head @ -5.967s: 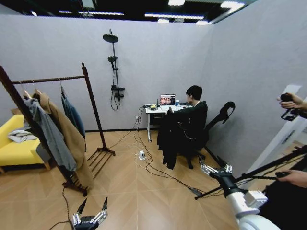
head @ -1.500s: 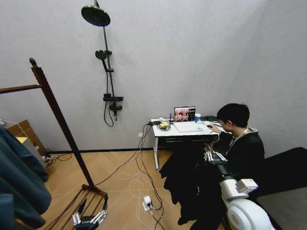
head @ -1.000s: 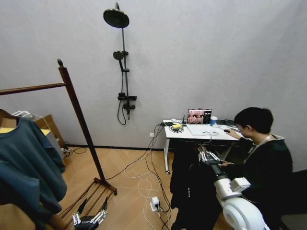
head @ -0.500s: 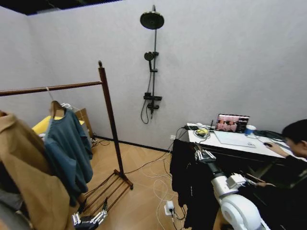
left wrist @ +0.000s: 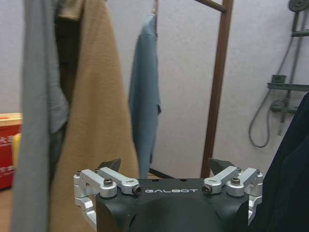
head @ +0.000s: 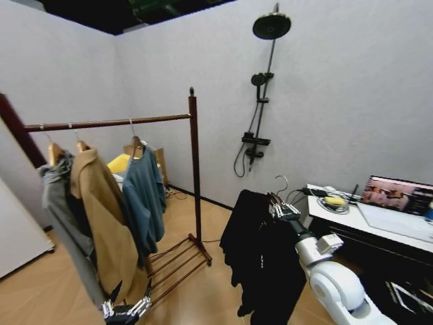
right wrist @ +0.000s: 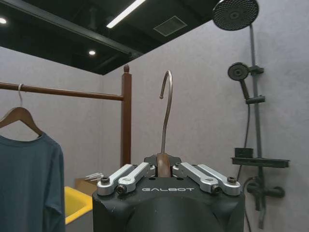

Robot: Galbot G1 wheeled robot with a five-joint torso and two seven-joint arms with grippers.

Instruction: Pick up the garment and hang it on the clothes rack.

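The garment point(head: 260, 261), long and black, hangs from a hanger whose metal hook point(head: 279, 183) points up. My right gripper point(head: 281, 208) is shut on the hanger's neck; in the right wrist view the hook point(right wrist: 165, 111) rises from between the closed fingers point(right wrist: 133, 176). The clothes rack point(head: 195, 169) stands to the left, its bar point(head: 108, 122) carrying a grey garment, a tan coat point(head: 101, 217) and a teal shirt point(head: 145, 200). The bar's stretch beside the near post is bare. My left gripper point(head: 125, 308) stays low and open, facing the tan coat point(left wrist: 91, 96) and the rack post point(left wrist: 217, 87).
A shower fixture point(head: 260, 101) is mounted on the wall behind the garment. A desk point(head: 379, 227) with a laptop stands at the right. A yellow sofa point(head: 118, 162) sits behind the rack. Wooden floor point(head: 203, 284) lies open between the rack's base and me.
The view has swung left, bringing the whole rack into sight. The black garment, earlier draped by the desk and seated person, now hangs from my right gripper, away from the desk.
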